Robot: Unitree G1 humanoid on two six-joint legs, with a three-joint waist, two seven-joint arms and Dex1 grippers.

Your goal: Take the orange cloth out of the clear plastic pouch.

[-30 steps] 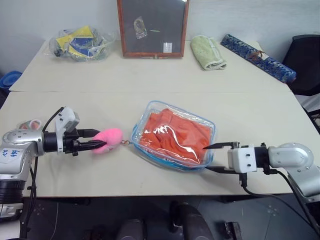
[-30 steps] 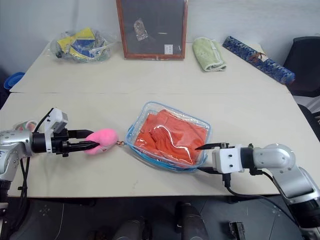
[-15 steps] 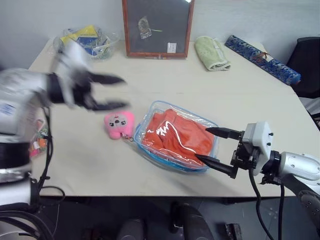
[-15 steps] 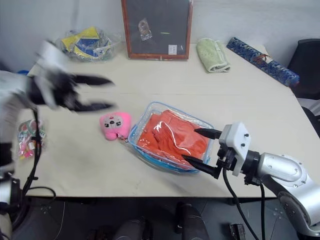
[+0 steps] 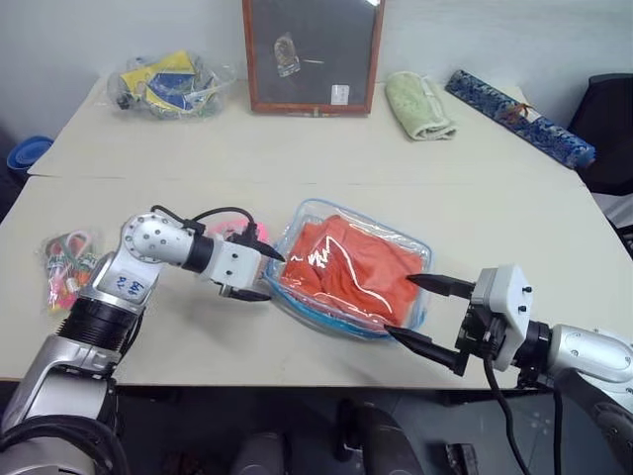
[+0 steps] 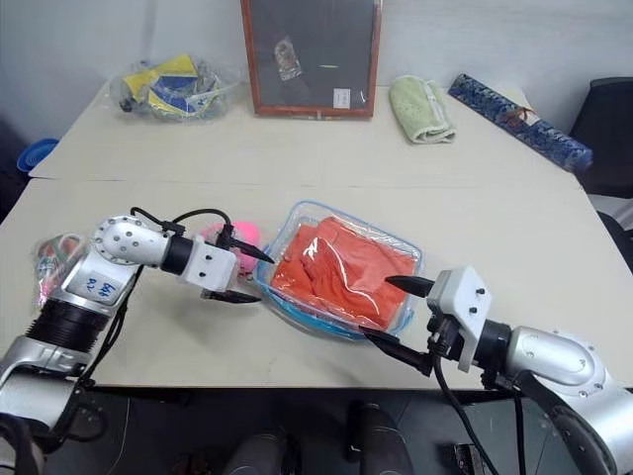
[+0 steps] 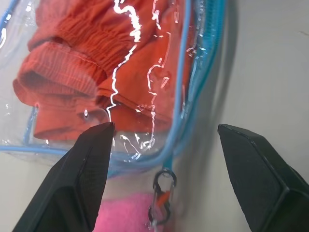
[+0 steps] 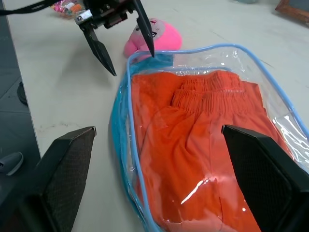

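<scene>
Left eye view, table inventory. Clear plastic pouch (image 5: 348, 269): transparent, light blue edging, rounded corners; lies near the front edge of the beige table (image 5: 396, 168), between the two grippers. Orange cloth (image 5: 358, 267): folded, ribbed waistband seams visible; wholly inside the pouch. Small black clip (image 7: 161, 193): hangs at the pouch corner, just beside the pink plush toy (image 6: 233, 236). Plush toy: lies on the table against the pouch's left end, partly hidden behind the left arm.

Left gripper (image 5: 261, 274): fingers spread wide, nothing between them; tips at the pouch's left corner, one fingertip over the blue rim, the other low beside it; contact cannot be told. Right gripper (image 5: 423, 312): fingers spread wide, empty; tips at the pouch's right end, one above the rim, one above the front edge.

Further items: framed dark board (image 5: 312, 54) standing at the back; pale green towel (image 5: 417, 104) to its right; blue patterned roll (image 5: 519, 117) at the far right; clear bag of yellow and blue items (image 5: 168, 87) at back left; small packet of colourful bits (image 5: 65, 267) at the left edge.
</scene>
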